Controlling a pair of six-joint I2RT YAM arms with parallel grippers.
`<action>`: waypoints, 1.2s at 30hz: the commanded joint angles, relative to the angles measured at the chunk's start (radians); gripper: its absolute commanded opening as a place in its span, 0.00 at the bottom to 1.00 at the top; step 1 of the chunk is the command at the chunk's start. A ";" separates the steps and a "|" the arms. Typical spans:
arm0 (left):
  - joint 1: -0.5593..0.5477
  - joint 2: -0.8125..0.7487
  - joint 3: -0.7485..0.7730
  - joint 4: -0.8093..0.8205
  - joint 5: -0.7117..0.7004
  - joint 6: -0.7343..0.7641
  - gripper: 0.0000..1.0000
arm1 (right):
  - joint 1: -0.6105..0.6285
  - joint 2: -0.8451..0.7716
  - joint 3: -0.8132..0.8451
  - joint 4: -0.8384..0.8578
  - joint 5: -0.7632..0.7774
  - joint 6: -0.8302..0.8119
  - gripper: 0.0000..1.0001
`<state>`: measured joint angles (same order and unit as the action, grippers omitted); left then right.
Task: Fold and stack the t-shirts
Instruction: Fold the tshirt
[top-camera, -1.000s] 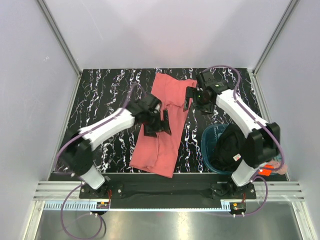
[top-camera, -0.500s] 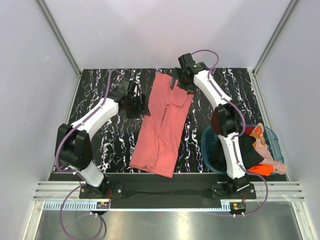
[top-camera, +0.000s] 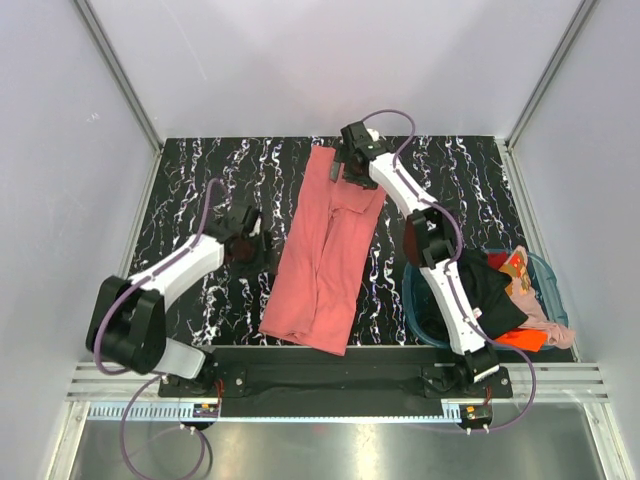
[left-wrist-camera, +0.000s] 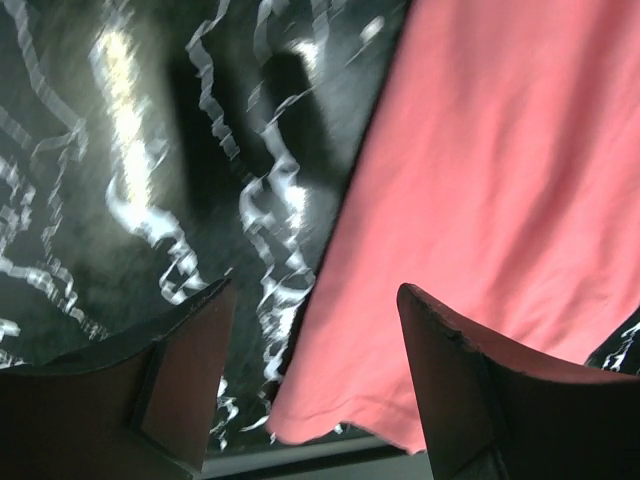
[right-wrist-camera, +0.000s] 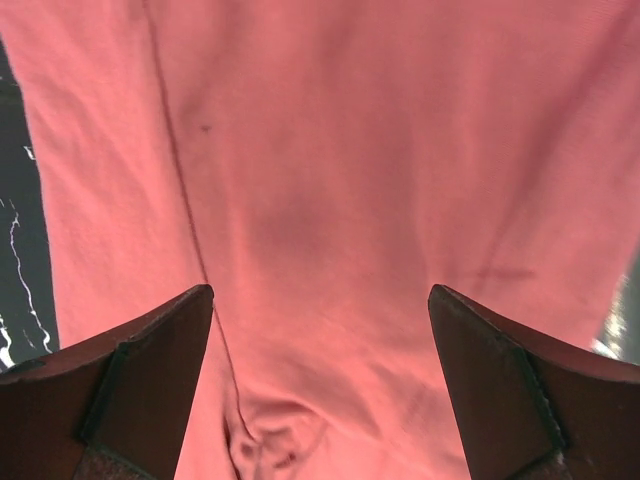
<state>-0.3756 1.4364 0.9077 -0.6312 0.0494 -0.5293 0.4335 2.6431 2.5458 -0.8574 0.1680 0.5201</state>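
The large salmon-red t-shirt (top-camera: 325, 250) lies folded lengthwise into a long strip down the middle of the black marbled table (top-camera: 200, 180). My left gripper (top-camera: 247, 247) is open and empty, low over the table just left of the shirt; in the left wrist view (left-wrist-camera: 315, 290) the shirt's left edge and hem (left-wrist-camera: 480, 200) lie between and beyond its fingers. My right gripper (top-camera: 345, 165) is open and empty above the shirt's far end; the shirt (right-wrist-camera: 330, 150) fills the right wrist view (right-wrist-camera: 320, 290). A black t-shirt (top-camera: 470, 290), an orange one (top-camera: 515, 340) and a pale pink one (top-camera: 548, 318) sit in the basket.
The round teal basket (top-camera: 413, 290) stands at the near right of the table, next to the right arm's base. White walls and metal posts enclose the table on the left, right and back.
My left gripper has drawn back off the shirt toward the near left. My right gripper has swung left from the shirt's right side to over its far end.
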 joint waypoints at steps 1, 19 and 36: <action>0.050 -0.090 -0.046 0.062 0.022 -0.011 0.71 | 0.036 0.046 0.074 0.080 0.025 -0.061 0.95; 0.107 -0.231 -0.217 0.079 0.306 -0.038 0.74 | 0.047 0.108 0.242 0.339 -0.211 0.028 0.88; -0.045 -0.251 -0.320 -0.076 0.153 -0.268 0.63 | 0.160 -1.010 -1.027 -0.019 -0.419 -0.059 0.88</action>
<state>-0.4026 1.2079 0.5930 -0.6735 0.2687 -0.7296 0.5289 1.7370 1.7092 -0.8471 -0.1555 0.4347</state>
